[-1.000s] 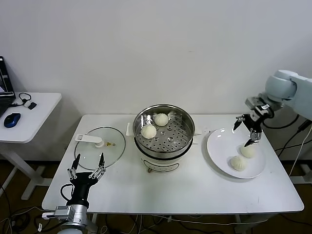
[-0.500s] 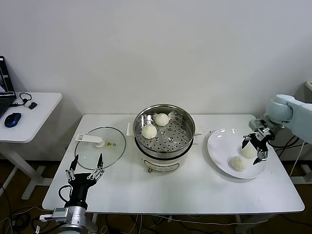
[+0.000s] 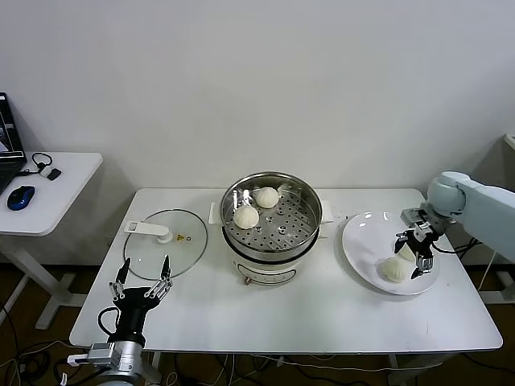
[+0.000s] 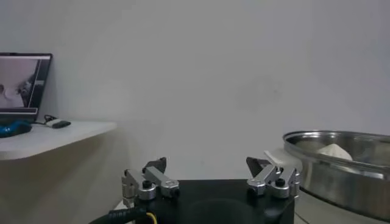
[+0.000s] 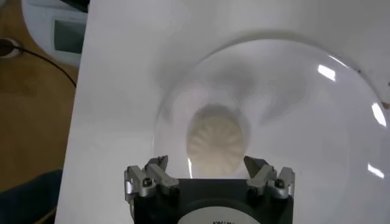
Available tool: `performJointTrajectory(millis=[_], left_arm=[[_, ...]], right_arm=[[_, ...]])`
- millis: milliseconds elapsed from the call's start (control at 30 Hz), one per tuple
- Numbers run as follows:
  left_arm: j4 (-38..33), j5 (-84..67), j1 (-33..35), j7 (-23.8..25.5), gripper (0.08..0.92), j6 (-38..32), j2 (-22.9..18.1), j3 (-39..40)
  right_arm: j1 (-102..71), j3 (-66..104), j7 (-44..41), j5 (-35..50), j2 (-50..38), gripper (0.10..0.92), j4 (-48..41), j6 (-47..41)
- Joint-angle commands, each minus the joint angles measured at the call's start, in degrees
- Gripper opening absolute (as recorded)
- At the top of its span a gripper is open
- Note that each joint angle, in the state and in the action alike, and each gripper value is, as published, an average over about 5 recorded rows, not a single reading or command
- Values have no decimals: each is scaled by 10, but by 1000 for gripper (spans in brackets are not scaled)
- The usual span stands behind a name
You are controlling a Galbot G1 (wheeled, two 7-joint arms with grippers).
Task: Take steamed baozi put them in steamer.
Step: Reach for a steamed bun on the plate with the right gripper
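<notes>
Baozi point(image 5: 216, 145) between open right tool point(image 5: 209, 173) fingers

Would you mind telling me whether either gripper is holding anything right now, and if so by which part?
Nothing is held. The right gripper hangs open over a baozi on the plate; the left gripper is open and parked near the table's front.

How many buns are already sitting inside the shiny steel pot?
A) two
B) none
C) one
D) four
A: two steamed baozi lie on the perforated tray of the steamer, while the other two are on the white plate, under the right hand.
</notes>
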Motion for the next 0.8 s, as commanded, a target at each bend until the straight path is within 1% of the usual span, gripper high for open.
performJointTrajectory(millis=[33,800], left_arm=[[2,-2,0,0,823,0,-1,0],[7,-4,-2,0,823,0,-2,3]], right_arm=[[-32,27,2,-16,36,823,-41,3],[-59,53,3,-48,43,823,-54,13]])
